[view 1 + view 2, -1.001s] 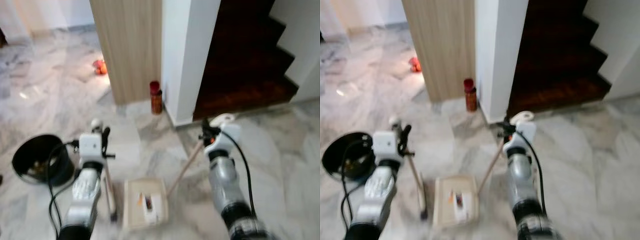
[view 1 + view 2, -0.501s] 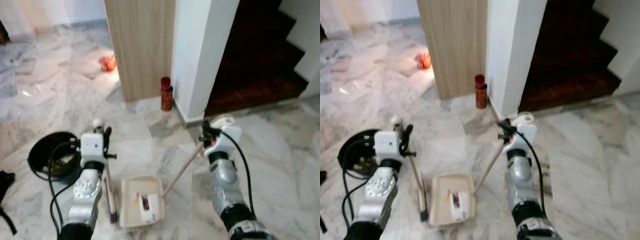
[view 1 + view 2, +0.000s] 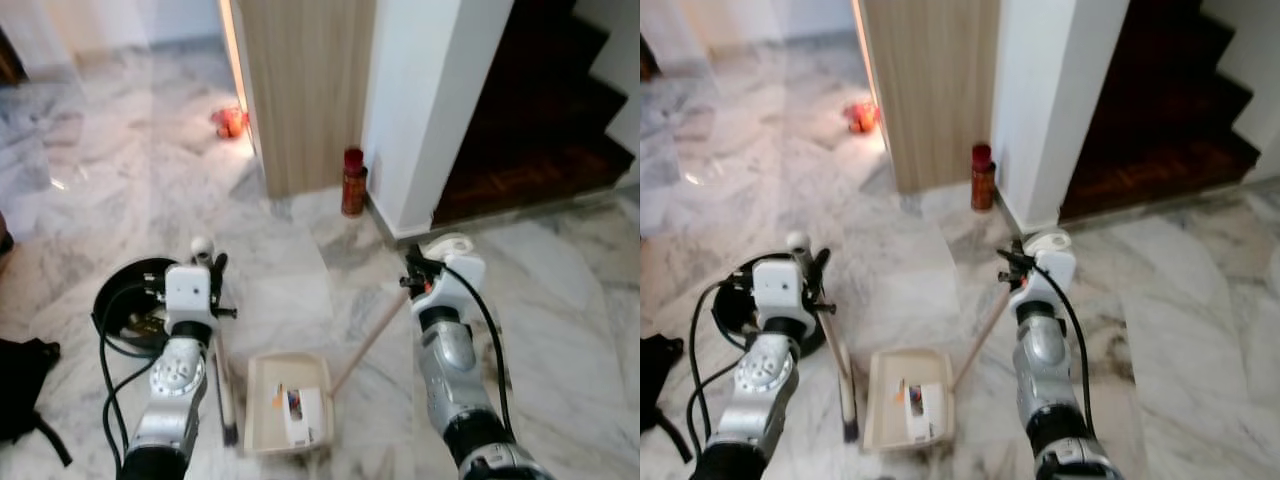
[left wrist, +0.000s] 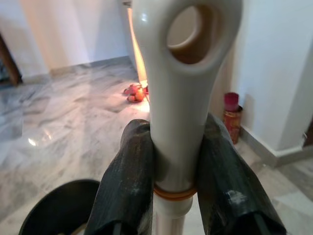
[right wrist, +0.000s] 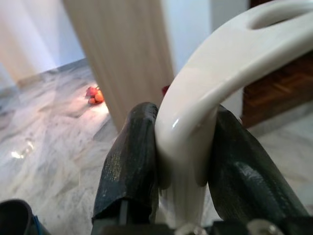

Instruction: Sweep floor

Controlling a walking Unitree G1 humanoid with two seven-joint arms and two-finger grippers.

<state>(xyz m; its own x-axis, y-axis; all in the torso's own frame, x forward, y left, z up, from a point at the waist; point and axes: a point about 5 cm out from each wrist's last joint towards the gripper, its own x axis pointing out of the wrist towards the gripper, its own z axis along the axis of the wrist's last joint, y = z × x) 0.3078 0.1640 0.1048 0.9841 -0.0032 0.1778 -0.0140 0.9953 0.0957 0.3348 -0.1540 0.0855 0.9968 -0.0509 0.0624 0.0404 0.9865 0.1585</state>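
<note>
Grey-veined marble floor (image 3: pixel 120 150) is stretching across the room, catching a bright glare near the wooden panel (image 3: pixel 300 90). A white pillar (image 3: pixel 430 100) is standing just beside that panel, and dark wooden stairs (image 3: pixel 540 130) are rising behind the pillar.

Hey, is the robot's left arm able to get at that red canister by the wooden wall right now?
Probably not. The left gripper is clamped on the broom handle, and the red canister stands well ahead, beyond the dustpan, against the wooden panel. It would likely have to walk closer first.
</note>
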